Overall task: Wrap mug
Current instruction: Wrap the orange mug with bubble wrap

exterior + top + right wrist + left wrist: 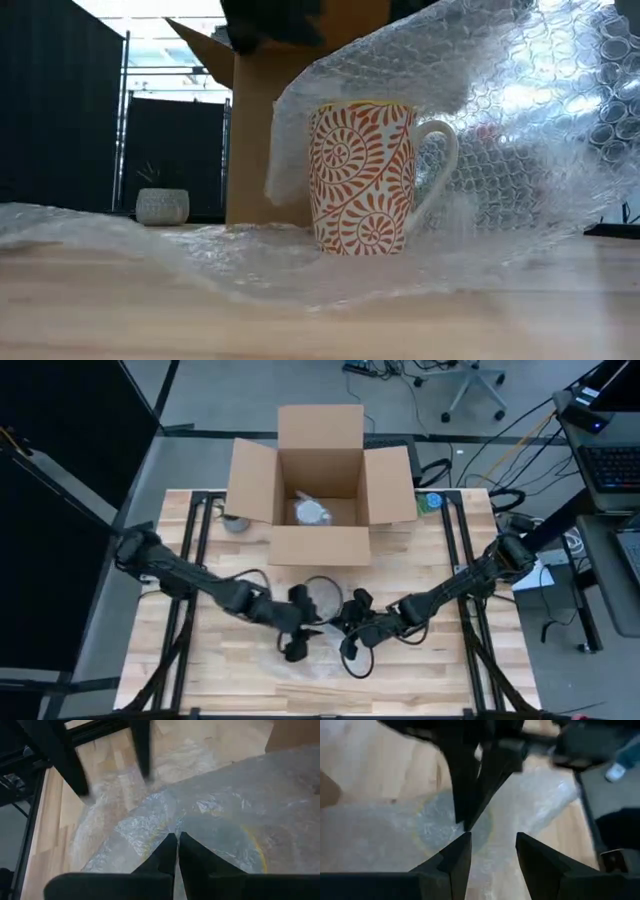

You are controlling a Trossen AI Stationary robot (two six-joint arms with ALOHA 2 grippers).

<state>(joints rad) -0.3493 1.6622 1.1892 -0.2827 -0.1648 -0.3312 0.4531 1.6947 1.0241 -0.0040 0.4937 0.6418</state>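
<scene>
Bubble wrap (480, 150) half over mug (362, 178) — right gripper (177, 851) fingers pinching sheet; left gripper (492, 851) fingers apart, empty — near side uncovered.

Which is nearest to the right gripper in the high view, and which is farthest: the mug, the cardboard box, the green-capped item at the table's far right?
Measured from the right gripper:
1. The mug, just beyond it at the table's middle, under bubble wrap.
2. The cardboard box, farther back, at the far edge.
3. The green-capped item, at the far right, beside the box's flap.
</scene>
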